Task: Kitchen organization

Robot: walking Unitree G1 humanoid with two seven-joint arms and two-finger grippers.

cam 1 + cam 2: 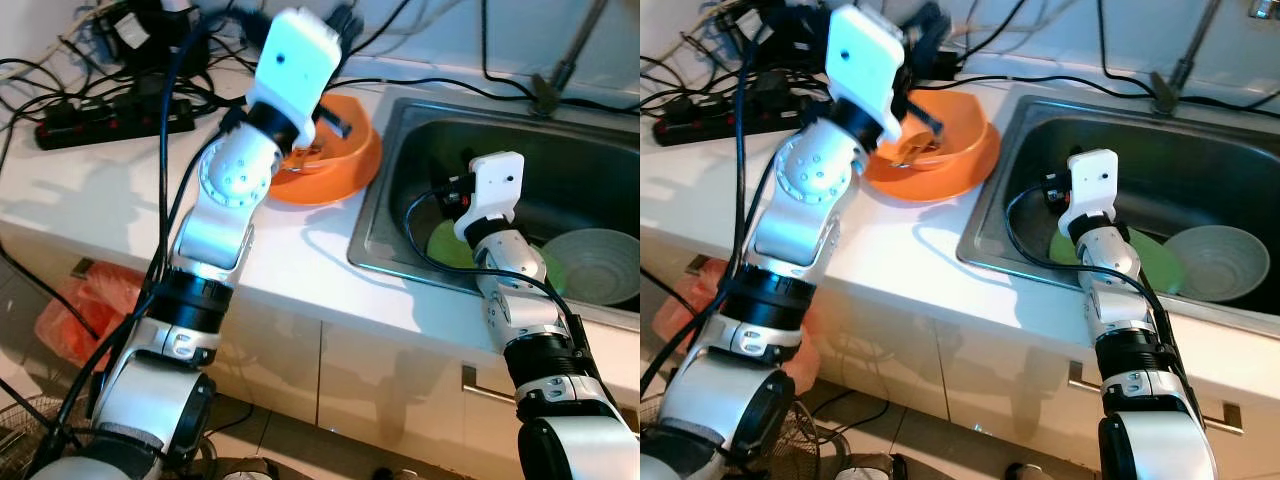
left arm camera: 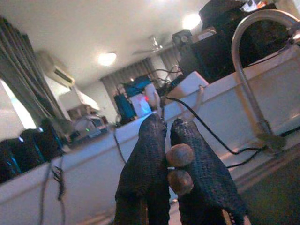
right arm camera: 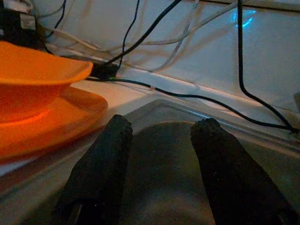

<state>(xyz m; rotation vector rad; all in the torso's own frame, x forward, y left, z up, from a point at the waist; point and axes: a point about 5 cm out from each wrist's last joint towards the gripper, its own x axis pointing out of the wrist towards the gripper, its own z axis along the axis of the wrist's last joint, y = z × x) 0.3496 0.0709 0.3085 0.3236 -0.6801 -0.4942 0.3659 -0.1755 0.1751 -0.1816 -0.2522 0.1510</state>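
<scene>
The left gripper (image 2: 169,140), fingers closed on what appears to be chopsticks (image 2: 177,166), hovers above the orange bowl (image 1: 335,160) at 11 o'clock. The right gripper (image 3: 161,140), fingers parted and empty, hangs above the sink (image 1: 560,160). Chopsticks are thin, light, slippery: pinch mid-length.

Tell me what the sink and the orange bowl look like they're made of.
The sink looks like brushed stainless steel: grey with a dull metallic sheen. The orange bowl looks like plastic, with a smooth, glossy, uniformly coloured surface, though glazed ceramic can't be ruled out.
</scene>
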